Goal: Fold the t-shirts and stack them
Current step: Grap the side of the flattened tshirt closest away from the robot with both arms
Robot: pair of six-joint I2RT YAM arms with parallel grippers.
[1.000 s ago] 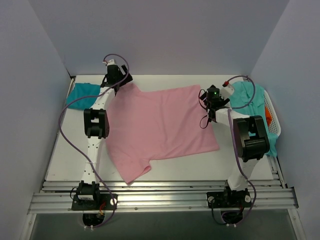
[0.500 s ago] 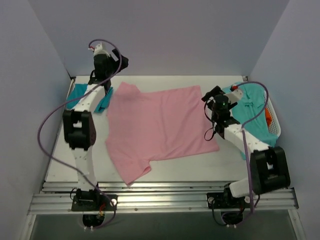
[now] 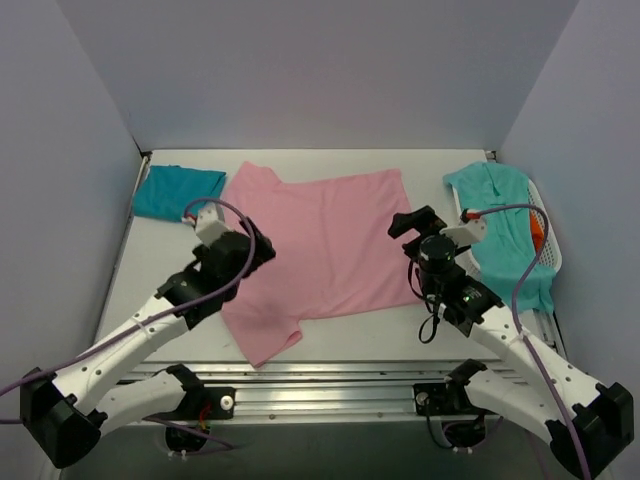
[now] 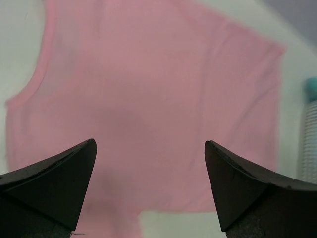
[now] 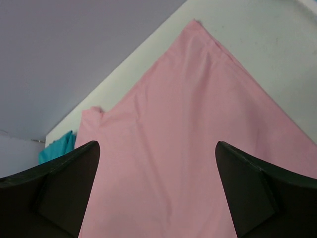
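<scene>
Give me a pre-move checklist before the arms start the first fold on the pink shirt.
1. Left gripper open, nothing held: ok.
2. Right gripper open, nothing held: ok.
3. Pink t-shirt spread out on the table, no fold made yet: ok.
4. Teal t-shirt clear of the pink one's far sleeve: cannot tell, the edges lie very close.
5. Aqua t-shirt clear of the pink one: ok, it drapes over the basket with bare table between them.
</scene>
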